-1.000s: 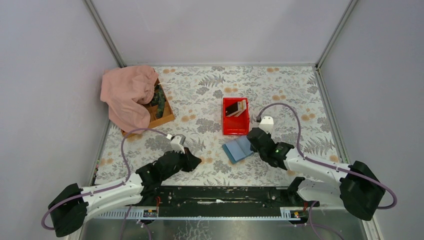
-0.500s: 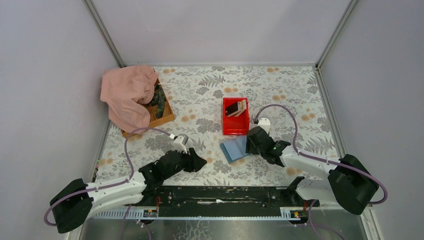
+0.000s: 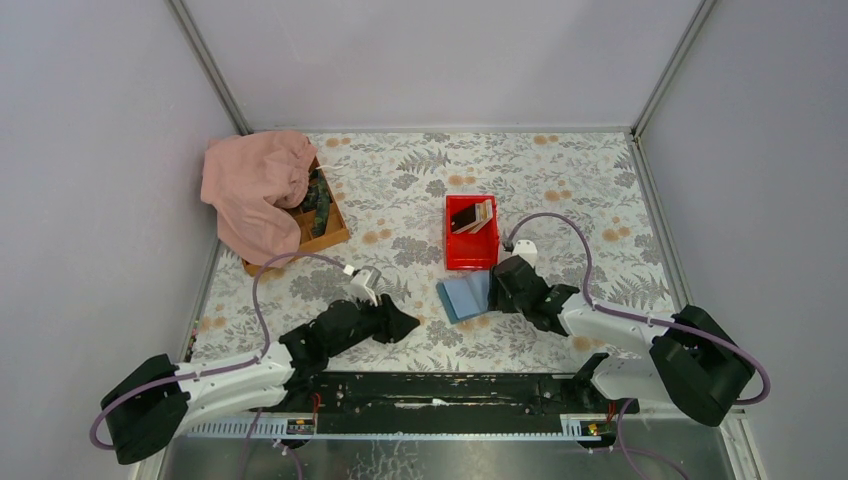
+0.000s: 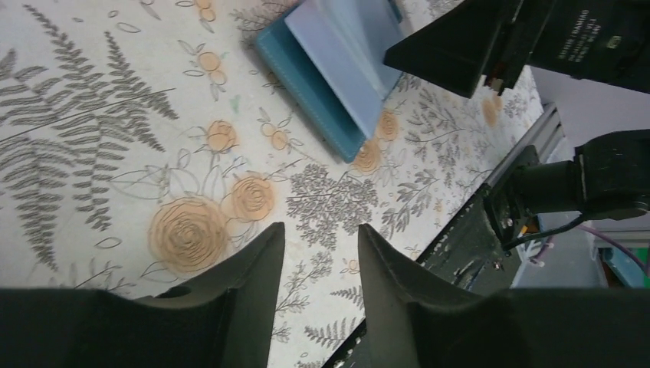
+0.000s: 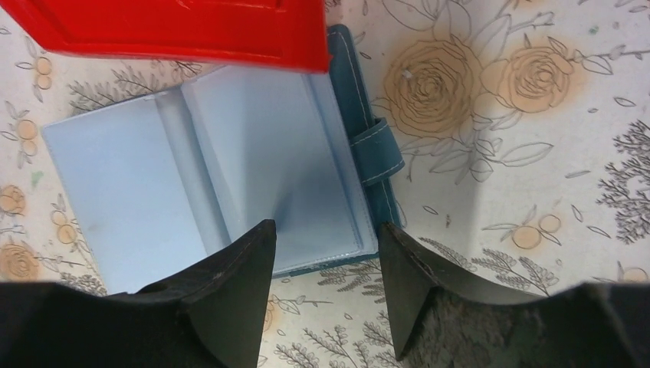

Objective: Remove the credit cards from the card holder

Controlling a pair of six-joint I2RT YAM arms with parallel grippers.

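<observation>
**Blue card holder open on the bench, both sets of fingers spread**

Blue and lying open, the card holder [image 3: 463, 298] rests flat on the flowered bench [image 3: 570, 180], a little toward 5 o'clock from the bench's middle in your top view. Its pale inner sleeves face up. In the right wrist view its strap tab sticks out at 3 o'clock. At 12 o'clock of it stands the red bin [image 3: 470, 260]. In that same view the bin's near wall overlaps the holder's far edge.

The credit cards [image 3: 472, 216], dark, tan and white, lean together in the far half of the bin.

Your right fingers [image 3: 497, 285] sit at the holder's 3 o'clock edge. The right wrist view shows them spread, pinching nothing, over the holder's near edge. You cannot tell whether they touch it.

Your left fingers [image 3: 402, 322] are at 8 o'clock of the holder, near it but apart. The left wrist view shows them spread over bare bench with nothing between them.

At the bench's 10 o'clock corner, a pink cloth [image 3: 252, 180] drapes over a wooden tray [image 3: 328, 236].
</observation>
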